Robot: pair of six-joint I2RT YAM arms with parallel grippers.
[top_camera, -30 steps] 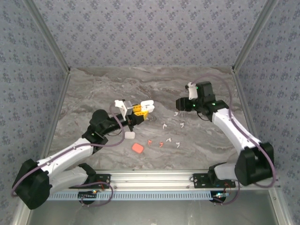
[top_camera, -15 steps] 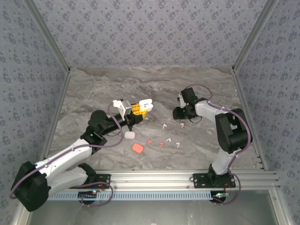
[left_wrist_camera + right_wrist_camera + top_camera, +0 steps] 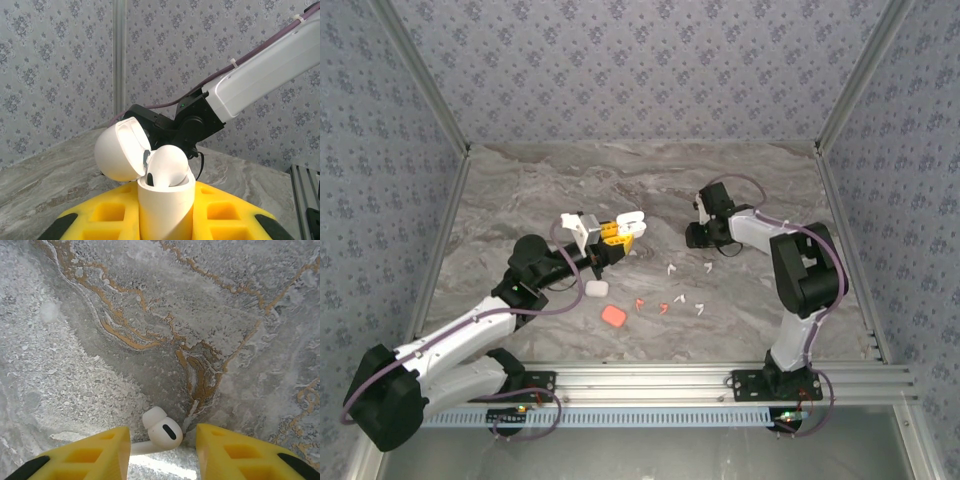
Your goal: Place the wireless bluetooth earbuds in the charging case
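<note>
My left gripper (image 3: 616,235) is shut on a white charging case (image 3: 165,205), held upright above the table with its lid (image 3: 119,150) swung open to the left. A white earbud sits in the case mouth. My right gripper (image 3: 162,442) is down at the marble table, open. A white earbud (image 3: 163,430) lies between its yellow fingers (image 3: 85,455), stem pointing left. Several more white earbuds (image 3: 670,268) and two orange-red earbuds (image 3: 639,302) lie loose in front of the grippers.
A closed white case (image 3: 597,288) and an orange-red case (image 3: 613,316) lie on the table (image 3: 520,190) near the left forearm. The right arm's elbow (image 3: 800,265) is folded up high. Patterned walls close in the table at the back and sides.
The right arm folded in and its gripper came down leftward onto the table, around a white earbud. The left arm with the case barely moved.
</note>
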